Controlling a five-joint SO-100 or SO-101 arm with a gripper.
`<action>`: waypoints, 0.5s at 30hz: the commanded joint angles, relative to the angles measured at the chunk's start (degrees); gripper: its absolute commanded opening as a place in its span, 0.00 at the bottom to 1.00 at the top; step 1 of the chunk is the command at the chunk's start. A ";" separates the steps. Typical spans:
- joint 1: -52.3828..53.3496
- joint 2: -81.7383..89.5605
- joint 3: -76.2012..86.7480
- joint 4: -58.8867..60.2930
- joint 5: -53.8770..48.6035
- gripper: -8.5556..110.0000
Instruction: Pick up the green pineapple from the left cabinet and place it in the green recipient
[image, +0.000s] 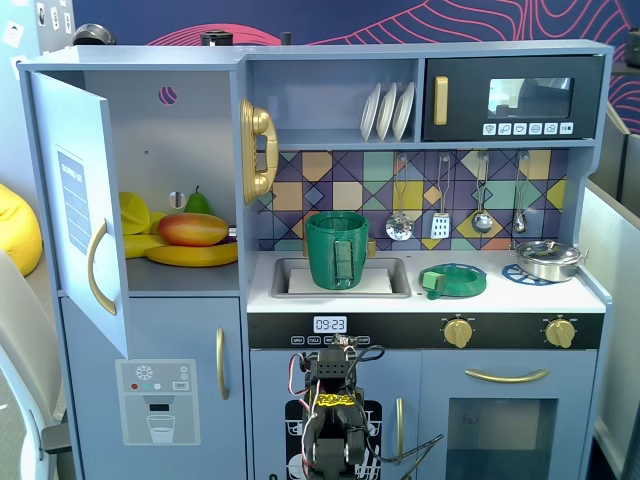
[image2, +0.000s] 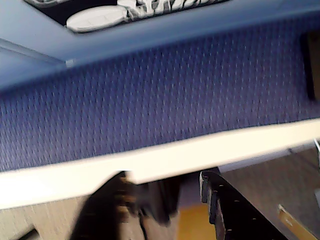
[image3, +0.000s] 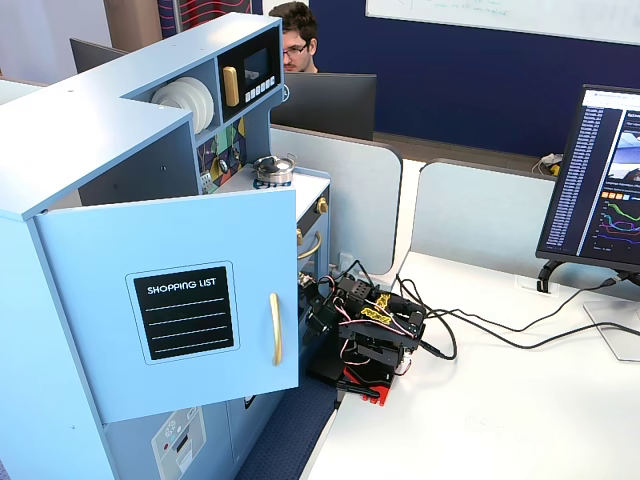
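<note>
**Component Layout: Toy Kitchen**

In a fixed view, the left cabinet (image: 190, 180) stands open at left, with a mango (image: 193, 229) lying on a banana (image: 195, 256) inside. The green recipient (image: 337, 250) sits in the sink (image: 395, 268); a flat dish (image: 455, 279) lies to its right. The arm (image: 335, 420) sits folded below, in front.
</note>
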 joint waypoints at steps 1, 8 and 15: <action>-1.58 0.00 -0.35 8.17 1.14 0.07; -0.53 0.00 -0.35 10.90 3.78 0.07; 0.18 0.09 -0.35 11.78 -3.08 0.13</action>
